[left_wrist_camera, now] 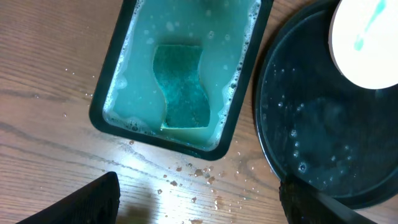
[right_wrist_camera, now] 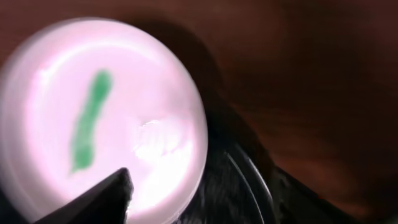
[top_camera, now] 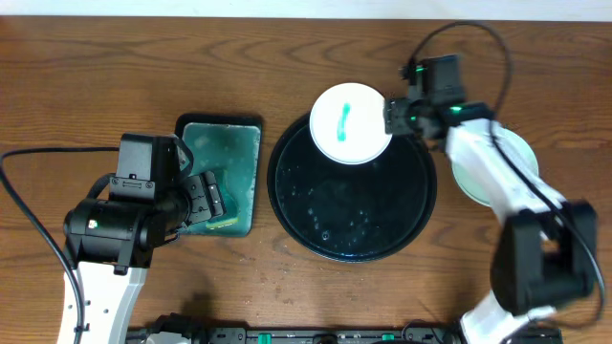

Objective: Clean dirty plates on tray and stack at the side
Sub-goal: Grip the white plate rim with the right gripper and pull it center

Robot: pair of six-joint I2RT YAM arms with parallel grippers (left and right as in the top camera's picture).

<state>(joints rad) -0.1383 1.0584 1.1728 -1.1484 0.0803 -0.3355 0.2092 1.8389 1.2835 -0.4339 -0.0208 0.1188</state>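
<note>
1 smeared plate [top_camera: 350, 123] at right gripper [top_camera: 390, 117]

My left claw [top_camera: 212, 203] spread wide, high over tabletop's left side. My right claw [top_camera: 390, 117] closing, arm stretched toward tabletop's far edge.

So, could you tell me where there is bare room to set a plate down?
Bare wood runs along the table's far edge, behind the rectangular tray, and near-side between the left gripper and the round tray. Crowded: the right side, with the right gripper and a pale green plate.
</note>
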